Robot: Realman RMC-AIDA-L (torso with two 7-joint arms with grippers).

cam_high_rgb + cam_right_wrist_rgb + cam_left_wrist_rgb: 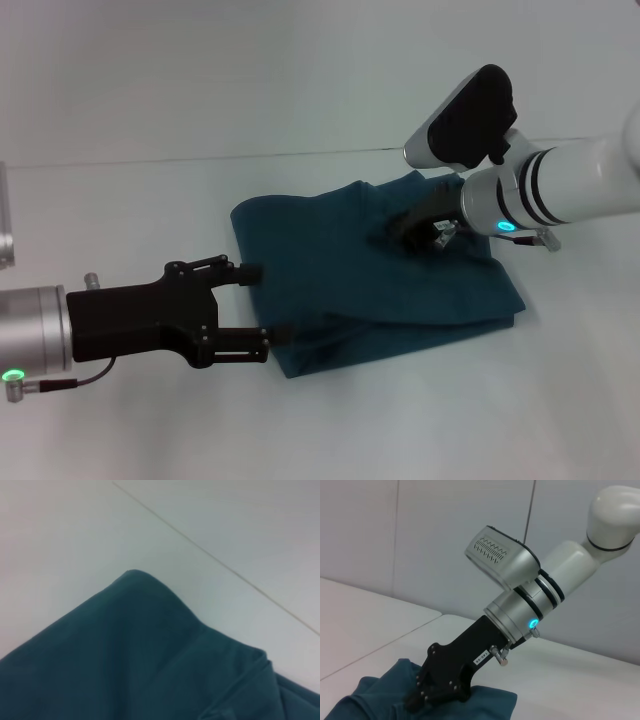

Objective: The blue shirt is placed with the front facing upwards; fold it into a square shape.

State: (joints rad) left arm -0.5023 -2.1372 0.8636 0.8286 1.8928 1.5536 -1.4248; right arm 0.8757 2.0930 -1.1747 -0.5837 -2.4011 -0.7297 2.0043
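Blue shirt (340, 270) folded — right end effector (412, 232) pressing it.

One blue shirt (370, 280) — two grippers — one table (150, 420).

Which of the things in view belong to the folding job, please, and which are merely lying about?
In the job:
- blue shirt, folded in a bundle
- right gripper, down on the shirt
- left gripper, jaws open at the shirt's edge

Lying about:
- nothing
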